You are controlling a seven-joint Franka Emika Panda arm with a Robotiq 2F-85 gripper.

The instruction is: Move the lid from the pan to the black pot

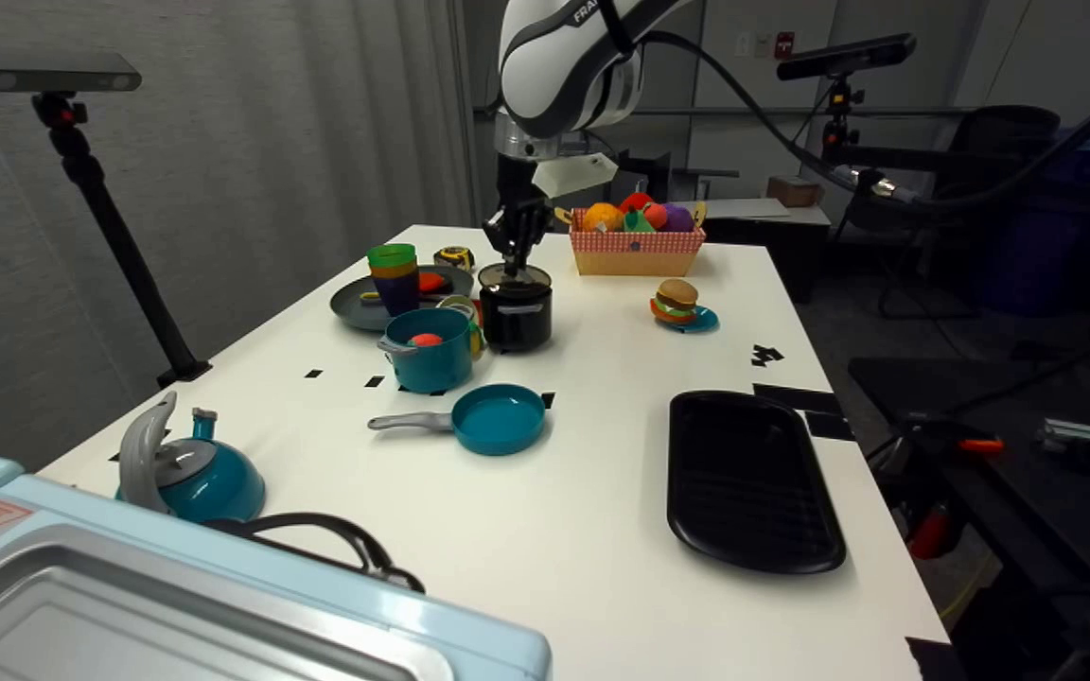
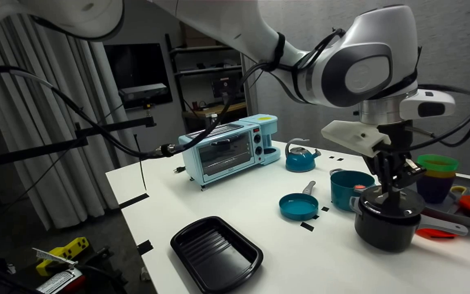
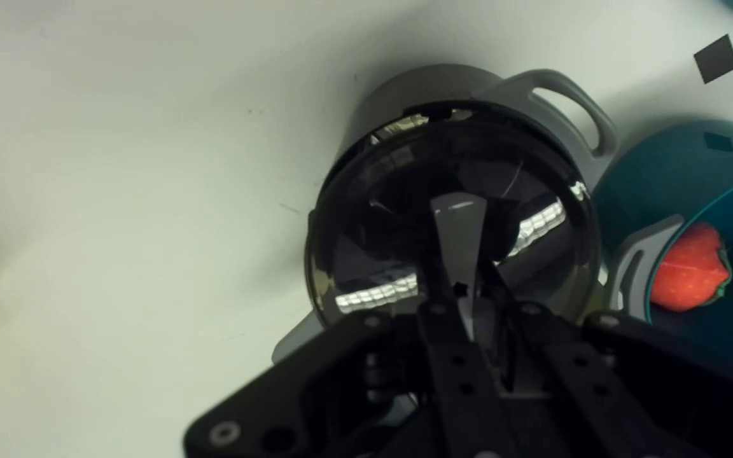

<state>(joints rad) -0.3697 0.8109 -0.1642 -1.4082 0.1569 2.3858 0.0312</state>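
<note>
In an exterior view, the camera is looking past the nearby toaster oven (image 1: 214,605) at eight o'clock toward the robot arm (image 1: 554,71) at twelve. In an exterior view, the camera is facing the toaster oven's glass door (image 2: 225,154), the robot arm looming close from ten to two. The wrist view is peering steeply down, close above the lid (image 3: 398,235). Both exterior views are sharing the frying pan (image 1: 500,416); all three, the black saucepan (image 1: 517,328).

Pan (image 1: 500,419), black pot (image 2: 386,235) on table (image 1: 583,530)

Teal pot (image 1: 431,367) crowds black pot (image 1: 518,326), perhaps touching; opposite side passable.
</note>
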